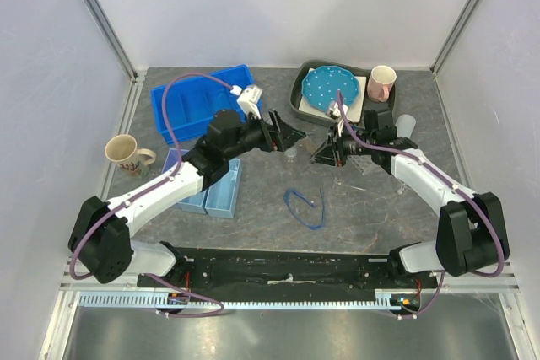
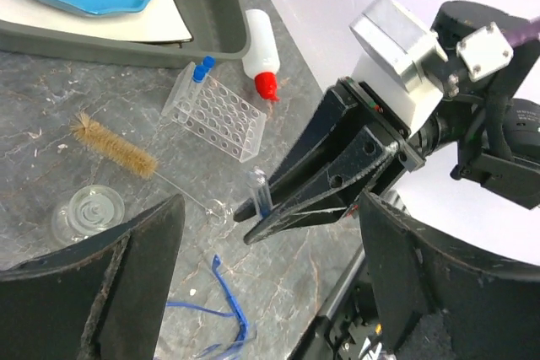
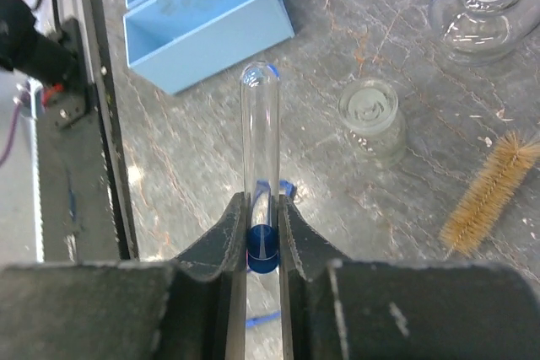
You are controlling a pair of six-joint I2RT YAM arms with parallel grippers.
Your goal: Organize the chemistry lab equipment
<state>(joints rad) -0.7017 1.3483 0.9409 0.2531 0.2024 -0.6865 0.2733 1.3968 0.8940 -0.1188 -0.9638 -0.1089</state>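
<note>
The right hand point(image 3: 261, 208) pinches a blue-capped tube point(image 3: 260, 124) at its cap. The left hand point(image 2: 272, 208) is spread wide, facing it.

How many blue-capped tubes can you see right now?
3: two tubes stand in the clear rack, one tube is clamped in the right tool. More could be hidden.
</note>
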